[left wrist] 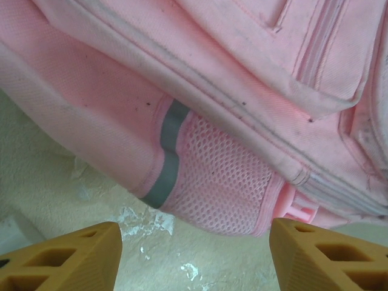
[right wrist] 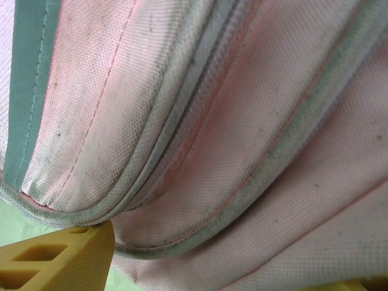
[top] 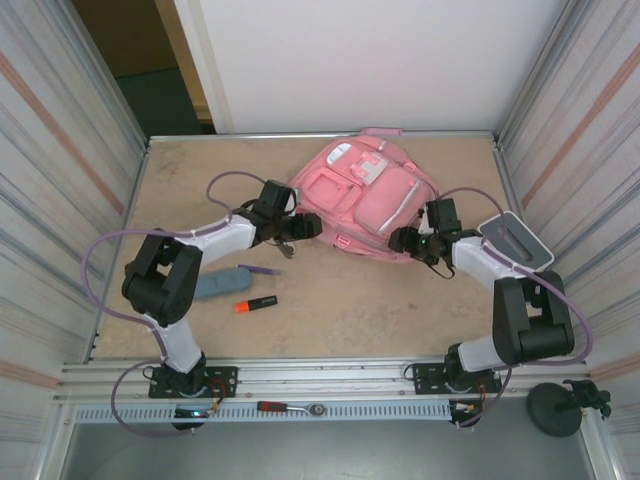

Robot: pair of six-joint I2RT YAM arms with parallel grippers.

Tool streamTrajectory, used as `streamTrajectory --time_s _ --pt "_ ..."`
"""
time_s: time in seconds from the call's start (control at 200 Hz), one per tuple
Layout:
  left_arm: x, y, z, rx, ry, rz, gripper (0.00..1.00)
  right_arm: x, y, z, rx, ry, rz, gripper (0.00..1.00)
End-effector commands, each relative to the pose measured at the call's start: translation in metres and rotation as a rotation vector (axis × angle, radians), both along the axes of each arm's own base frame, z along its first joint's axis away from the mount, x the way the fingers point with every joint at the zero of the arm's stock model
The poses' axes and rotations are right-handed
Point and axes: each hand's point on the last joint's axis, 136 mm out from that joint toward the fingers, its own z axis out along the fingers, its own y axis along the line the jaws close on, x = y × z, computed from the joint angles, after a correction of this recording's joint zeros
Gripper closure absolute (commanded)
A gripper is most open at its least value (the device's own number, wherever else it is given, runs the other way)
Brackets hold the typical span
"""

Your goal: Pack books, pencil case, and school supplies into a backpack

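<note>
The pink backpack (top: 365,195) lies flat at the back middle of the table. My left gripper (top: 303,229) is at its left side. In the left wrist view this gripper (left wrist: 194,257) is open, bare table between its orange fingers (left wrist: 73,257), the mesh side pocket (left wrist: 224,182) just ahead. My right gripper (top: 405,240) is at the bag's right lower edge, and there it (right wrist: 233,264) stands open with piped pink fabric (right wrist: 242,182) bulging between the jaws. The blue-grey pencil case (top: 220,284), a purple pen (top: 262,268) and an orange-and-black marker (top: 257,303) lie front left. The books are out of view.
A grey-white rectangular box (top: 516,240) sits at the right curtain beside my right arm. Striped fabric curtains (top: 60,200) close in both sides. A red-handled tool (top: 288,407) lies on the front rail. Bare tabletop (top: 360,310) stretches between the two arms.
</note>
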Motion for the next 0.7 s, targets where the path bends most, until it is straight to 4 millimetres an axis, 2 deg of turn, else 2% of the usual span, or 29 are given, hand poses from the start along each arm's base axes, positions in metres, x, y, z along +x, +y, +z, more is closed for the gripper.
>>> streamTrajectory --time_s 0.0,0.185,0.546,0.696 --pt "0.012 -0.005 0.003 -0.025 -0.011 0.02 0.37 0.03 -0.007 0.015 -0.003 -0.078 -0.02 0.33" --pt "0.02 -0.005 -0.002 -0.024 -0.007 0.03 0.37 0.041 -0.007 0.019 -0.012 -0.083 -0.019 0.33" --pt "0.042 -0.011 -0.011 -0.082 0.027 0.033 0.35 0.032 -0.014 0.022 -0.037 -0.088 -0.018 0.31" --pt "0.049 -0.018 -0.015 -0.101 0.039 0.028 0.4 0.026 -0.013 0.024 -0.031 -0.091 -0.01 0.31"
